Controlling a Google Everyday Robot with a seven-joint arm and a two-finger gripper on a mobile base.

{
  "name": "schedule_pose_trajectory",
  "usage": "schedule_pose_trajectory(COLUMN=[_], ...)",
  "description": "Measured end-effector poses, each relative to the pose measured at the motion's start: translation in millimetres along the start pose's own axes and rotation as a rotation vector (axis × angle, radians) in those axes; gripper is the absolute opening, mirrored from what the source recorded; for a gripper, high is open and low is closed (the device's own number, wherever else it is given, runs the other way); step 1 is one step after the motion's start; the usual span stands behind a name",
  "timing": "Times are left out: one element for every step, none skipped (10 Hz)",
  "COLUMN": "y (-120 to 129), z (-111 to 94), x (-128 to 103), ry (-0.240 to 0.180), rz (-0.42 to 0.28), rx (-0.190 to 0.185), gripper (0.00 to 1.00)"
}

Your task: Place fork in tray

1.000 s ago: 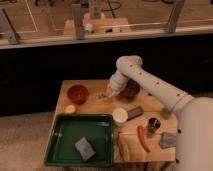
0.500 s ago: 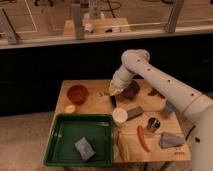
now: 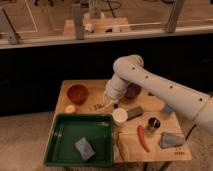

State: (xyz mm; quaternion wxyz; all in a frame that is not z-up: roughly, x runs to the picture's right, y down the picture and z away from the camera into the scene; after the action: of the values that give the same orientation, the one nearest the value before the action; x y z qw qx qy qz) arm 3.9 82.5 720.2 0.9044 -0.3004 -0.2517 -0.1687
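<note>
The fork (image 3: 99, 106) is a thin pale piece held up off the wooden table (image 3: 165, 155), near the far rim of the green tray (image 3: 57, 142). My gripper (image 3: 108, 100) hangs at the end of the white arm (image 3: 150, 82) at the fork's right end, well above the table. It is closed on the fork. The tray sits at the table's front left and holds a grey-blue sponge (image 3: 84, 148).
A brown bowl (image 3: 77, 93) and a yellow fruit (image 3: 70, 108) sit left of the gripper. A white cup (image 3: 120, 116), grey block (image 3: 134, 112), dark bowl (image 3: 133, 91), metal can (image 3: 152, 124), red pepper (image 3: 143, 138) and grey cloth (image 3: 171, 140) lie to the right.
The gripper has gone up and slightly left, with the fork, near the tray's far rim. The other objects on the table have not moved.
</note>
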Motion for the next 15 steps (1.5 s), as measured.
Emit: schedule_pose_trajectory(y=[4.0, 4.2, 4.2, 4.2, 4.2, 4.6, 5.7, 6.3, 6.0, 6.5, 8.7, 12.2, 13.6, 14.1, 14.2], z=[1.5, 1.6, 1.5, 1.6, 1.5, 2.1, 7.4, 14.5, 25.6, 37.7, 50.4, 60.3, 66.0, 74.0, 81.3], x=[-7.3, -8.0, -8.1, -8.0, -8.1, -8.0, -13.0, -22.8, -37.6, -50.0, -58.8, -62.7, -62.6, -62.4, -63.5], ry=[-0.003, -0.003, -0.003, -0.003, -0.003, -0.001, 0.017, 0.046, 0.089, 0.119, 0.134, 0.139, 0.136, 0.135, 0.134], rz=[-0.014, -0.015, -0.015, -0.015, -0.015, -0.012, -0.008, -0.002, 0.010, 0.019, 0.031, 0.031, 0.032, 0.028, 0.021], rx=[-0.004, -0.004, -0.004, -0.004, -0.004, -0.006, -0.021, -0.033, -0.048, -0.058, -0.066, -0.075, -0.082, -0.090, -0.099], gripper=[0.06, 0.06, 0.06, 0.06, 0.06, 0.06, 0.06, 0.06, 0.06, 0.06, 0.06, 0.06, 0.06, 0.06, 0.06])
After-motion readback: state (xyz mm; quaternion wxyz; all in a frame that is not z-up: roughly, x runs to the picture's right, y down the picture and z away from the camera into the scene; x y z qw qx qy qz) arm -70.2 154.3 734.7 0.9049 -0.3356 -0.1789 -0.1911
